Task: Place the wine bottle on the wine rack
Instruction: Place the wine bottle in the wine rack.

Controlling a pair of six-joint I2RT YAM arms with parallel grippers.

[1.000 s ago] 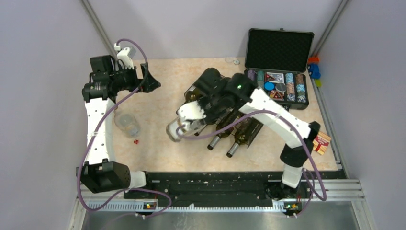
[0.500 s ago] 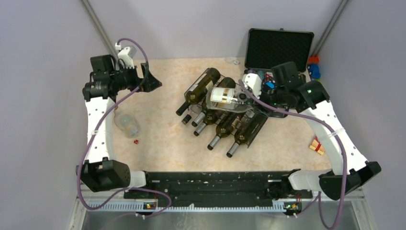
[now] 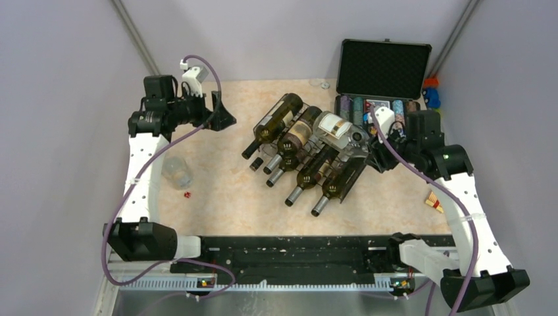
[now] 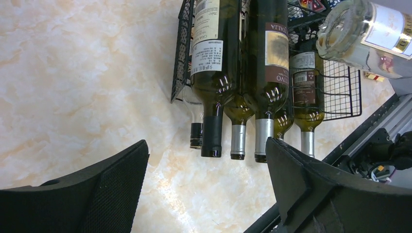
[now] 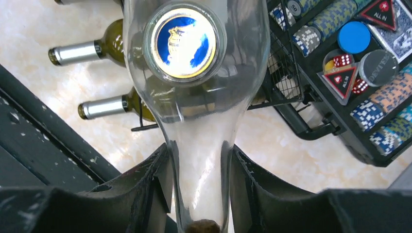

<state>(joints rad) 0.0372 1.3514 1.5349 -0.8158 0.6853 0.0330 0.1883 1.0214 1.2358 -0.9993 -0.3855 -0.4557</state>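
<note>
I clench my right gripper [image 5: 200,180] on the clear wine bottle [image 3: 334,126] by its neck so its body leads over the wine rack [image 3: 355,168], seemingly not yet cradled; my left gripper [image 4: 206,187] hangs spread and empty, well apart.

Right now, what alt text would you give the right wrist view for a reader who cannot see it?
The right end effector grips a clear glass bottle by its neck, the bottle pointing away from the camera. Beyond it lie two green bottles with silver capsules, and a black case of poker chips sits at right.
</note>
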